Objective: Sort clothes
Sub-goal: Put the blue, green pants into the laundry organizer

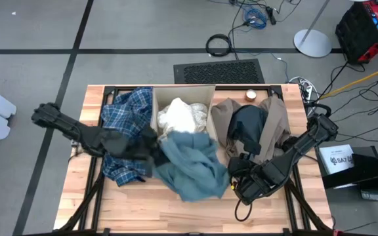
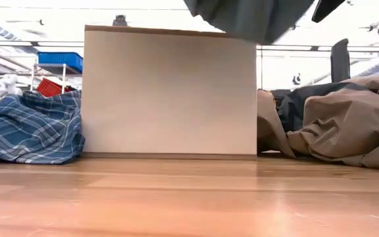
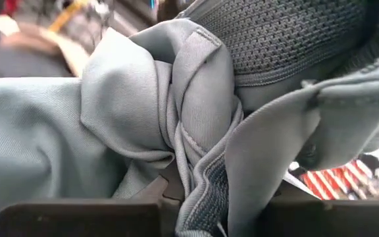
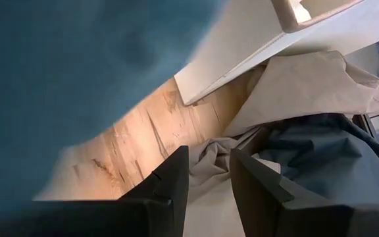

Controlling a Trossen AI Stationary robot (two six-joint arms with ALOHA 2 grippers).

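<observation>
A teal-green piece [image 1: 192, 164] hangs bunched from my left gripper [image 1: 155, 154], which is shut on it near the table's middle, in front of the tan cardboard box [image 1: 182, 108]. White pieces [image 1: 179, 117] lie inside the box. The blue-white plaid shirt [image 1: 125, 124] is heaped on the table left of the box. On the right lies a taupe-brown piece [image 1: 277, 121] with a dark piece [image 1: 247, 124] on top of it. My right gripper [image 4: 209, 164] stands open just right of the teal-green piece, slanting down, with nothing between its fingers. My left gripper pinches a gathered bunch of the teal-green piece [image 3: 176, 138] between its two fingers, several folds and a seam together. The fingers lie level and come from the table's left. The cloth hangs slack below and beside them, and its lower edge [image 2: 249, 23] is clear of the table.
The box [image 2: 170, 92] stands upright at the middle back, its top open. Bare wood [image 1: 163, 210] runs along the near edge. A small round tin [image 1: 251, 95] sits at the far edge. Cables and a red case lie on the floor beyond.
</observation>
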